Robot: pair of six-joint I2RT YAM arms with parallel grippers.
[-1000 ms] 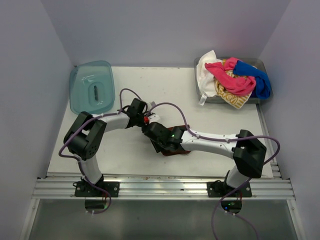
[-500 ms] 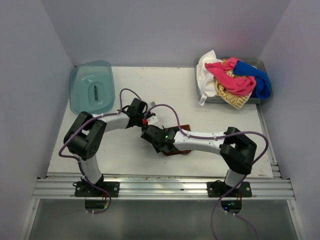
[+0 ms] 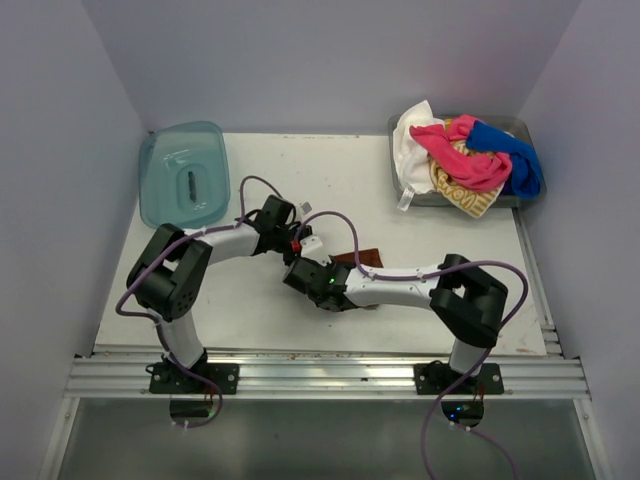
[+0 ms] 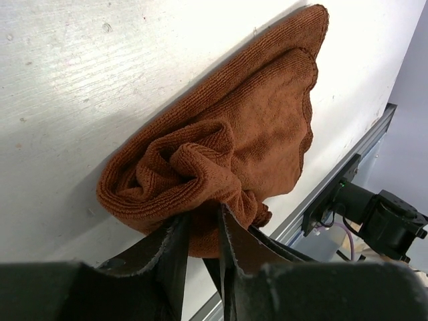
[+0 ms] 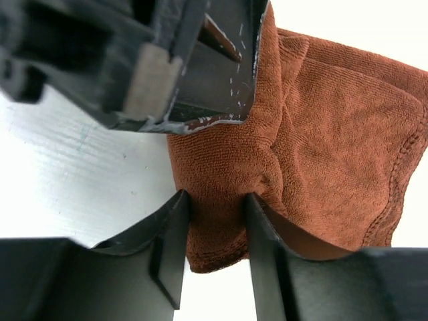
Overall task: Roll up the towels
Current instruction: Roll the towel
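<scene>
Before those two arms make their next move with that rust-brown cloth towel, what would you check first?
1. Left gripper grips the rust-brown cloth towel: ok, a fold is pinched.
2. Right gripper grips it too: not yet, still closing on an edge fold.
3. Grippers clear of each other: cannot tell, they are very close.
4. Towel rolled evenly: not ok, bunched at one end, flat elsewhere.
5. Heap of coloured towels out of the way: ok, in the far right corner.

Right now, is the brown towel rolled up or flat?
Half rolled: one end of the rust-brown towel is bunched up, the rest lies flat.
</scene>
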